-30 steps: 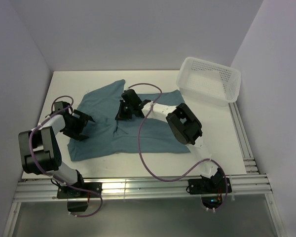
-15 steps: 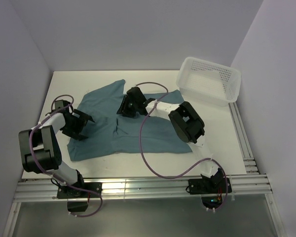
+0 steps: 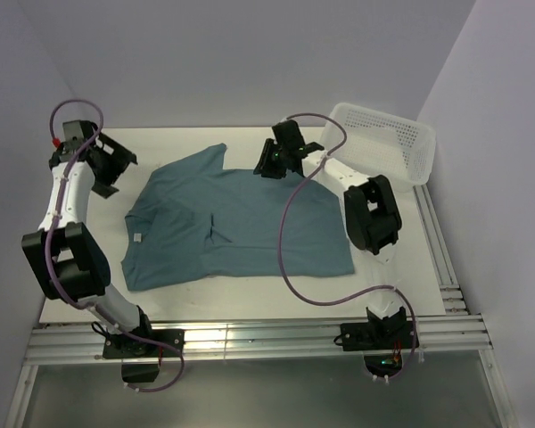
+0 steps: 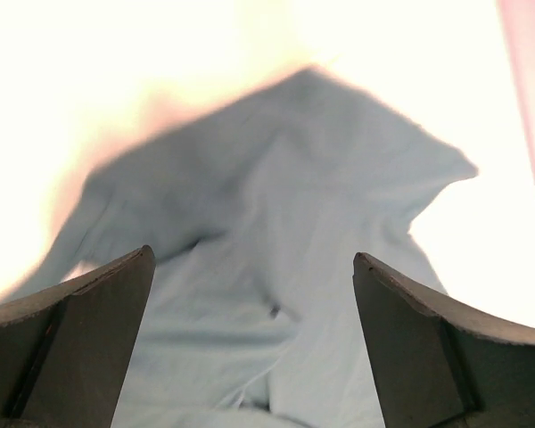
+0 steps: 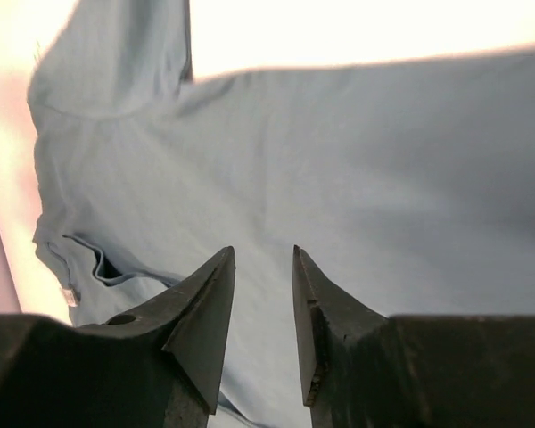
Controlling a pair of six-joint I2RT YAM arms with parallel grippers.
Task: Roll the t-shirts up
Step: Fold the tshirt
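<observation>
The teal-blue t-shirt [image 3: 241, 223] lies spread flat on the white table, with a small crease near its middle and one sleeve pointing toward the back. My left gripper [image 3: 114, 169] hangs over the bare table at the back left, off the shirt, jaws wide open and empty. In the left wrist view it [image 4: 251, 254] looks down on the t-shirt [image 4: 276, 232]. My right gripper [image 3: 273, 160] hovers at the shirt's far edge. Its fingers [image 5: 205, 303] stand a little apart with nothing between them, above the t-shirt [image 5: 339, 152].
A white mesh basket [image 3: 421, 143] stands at the back right corner of the table [image 3: 250, 138]. White walls close in the back and both sides. Purple cables loop from both arms over the table.
Both arms have drawn back from the shirt: the left from its left edge to the back left, the right from its middle to its far edge, opening its jaws. The shirt now lies uncovered.
</observation>
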